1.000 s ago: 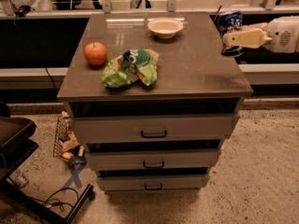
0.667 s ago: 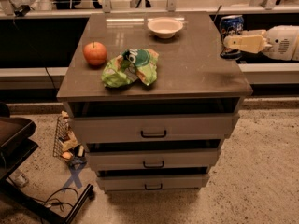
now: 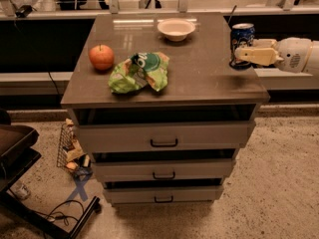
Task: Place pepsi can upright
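The pepsi can [image 3: 242,34] is dark blue with a silver top and is held upright above the right edge of the brown cabinet top [image 3: 199,78]. My gripper [image 3: 240,55] reaches in from the right with its cream fingers [image 3: 254,55] closed around the can's lower half. The can's base looks to be just above the surface. The white arm [image 3: 299,56] extends off the right side.
A white bowl [image 3: 176,29] sits at the back centre. A green chip bag [image 3: 139,72] lies in the middle and a red apple [image 3: 101,57] at the left. Three drawers [image 3: 163,142] are below. A dark cart [image 3: 20,153] and floor clutter [image 3: 74,158] stand at the left.
My gripper has moved down a little with the can, over the cabinet's right edge. The can now is held upright above the edge.
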